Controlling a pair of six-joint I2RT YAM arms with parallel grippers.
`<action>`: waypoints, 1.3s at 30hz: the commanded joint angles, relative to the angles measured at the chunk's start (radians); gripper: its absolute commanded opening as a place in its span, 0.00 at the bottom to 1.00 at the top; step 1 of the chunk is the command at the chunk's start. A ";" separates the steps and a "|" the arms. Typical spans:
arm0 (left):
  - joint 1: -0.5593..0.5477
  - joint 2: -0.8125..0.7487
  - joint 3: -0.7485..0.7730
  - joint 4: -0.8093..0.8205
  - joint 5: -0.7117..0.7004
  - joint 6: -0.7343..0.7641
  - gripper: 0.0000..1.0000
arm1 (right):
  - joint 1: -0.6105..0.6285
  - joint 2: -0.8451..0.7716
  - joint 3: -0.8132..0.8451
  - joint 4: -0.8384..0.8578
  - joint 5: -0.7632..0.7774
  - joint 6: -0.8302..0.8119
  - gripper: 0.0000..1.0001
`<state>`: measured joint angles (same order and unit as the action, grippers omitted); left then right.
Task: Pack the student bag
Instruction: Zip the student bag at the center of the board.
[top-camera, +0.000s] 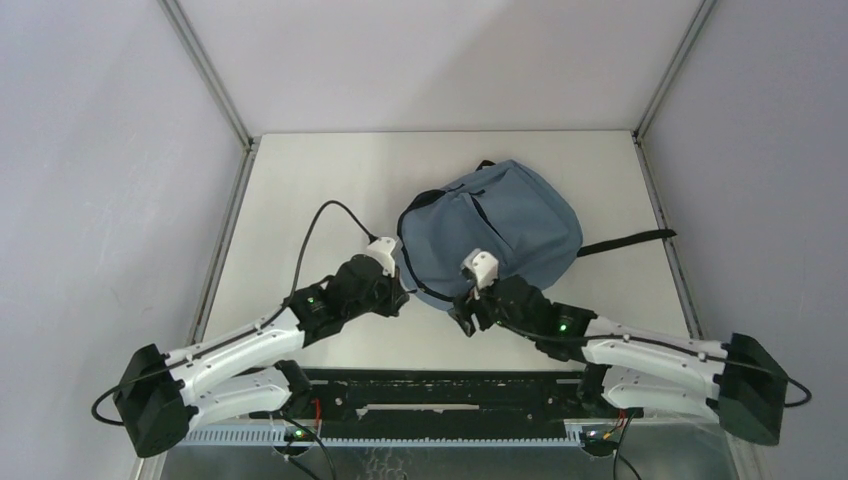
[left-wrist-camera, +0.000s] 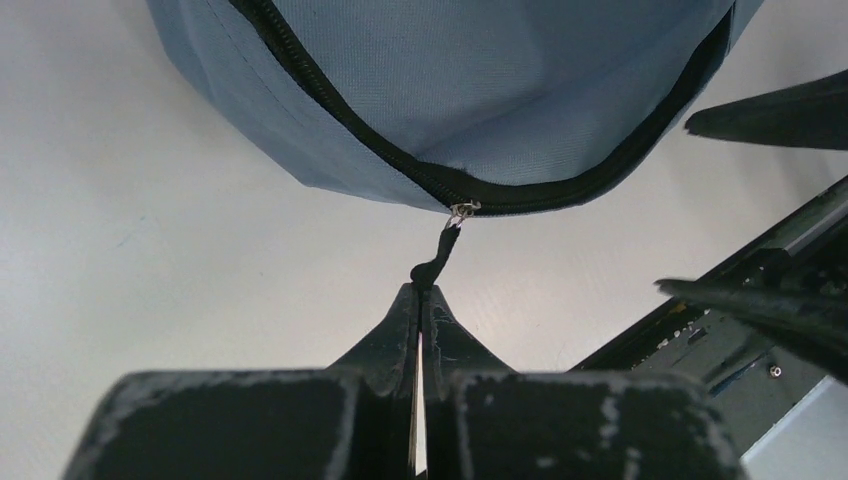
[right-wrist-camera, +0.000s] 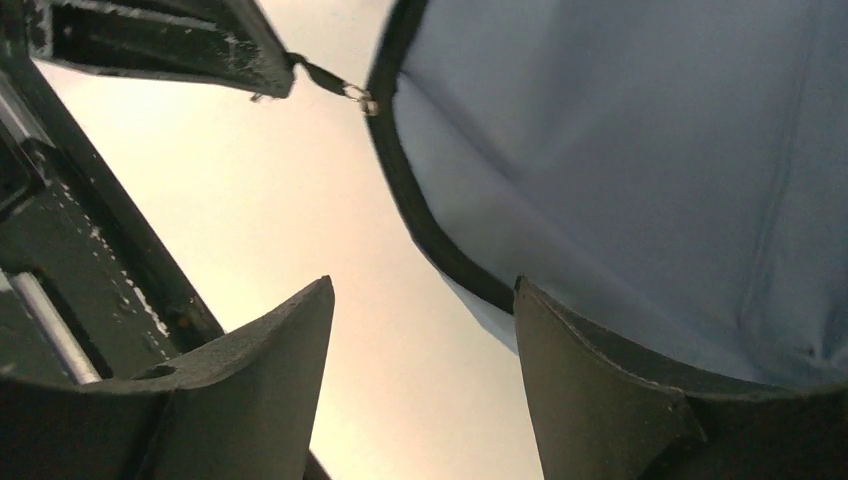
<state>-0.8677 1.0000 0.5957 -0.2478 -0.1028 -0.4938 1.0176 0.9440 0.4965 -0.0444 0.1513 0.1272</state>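
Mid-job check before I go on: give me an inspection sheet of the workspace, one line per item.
Surface: white table.
Job's things: student bag lying flat, strap trailing right.
Clutter: nothing seen.
Grippers: left gripper shut on zipper pull; right gripper open at the bag's near edge.
Cables: black cable looping over the surface left of the bag.
Surroundings: plain walls, metal frame.

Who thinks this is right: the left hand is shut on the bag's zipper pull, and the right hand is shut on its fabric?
No. The right hand is open, gripping nothing, at the edge of the student bag; the right wrist view shows it. The left hand is shut on the zipper pull.
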 joint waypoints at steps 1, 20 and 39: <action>0.021 -0.019 -0.023 0.060 0.030 0.006 0.00 | 0.068 0.087 0.011 0.247 0.075 -0.211 0.74; 0.124 -0.044 0.000 0.035 0.089 0.007 0.00 | 0.147 0.395 0.068 0.411 0.244 -0.354 0.00; 0.391 0.119 0.201 -0.014 0.089 0.055 0.00 | 0.268 0.020 -0.070 0.125 0.455 -0.256 0.00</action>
<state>-0.5491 1.0992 0.7010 -0.2550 0.0929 -0.4870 1.2549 1.0245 0.4374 0.1604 0.4862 -0.1509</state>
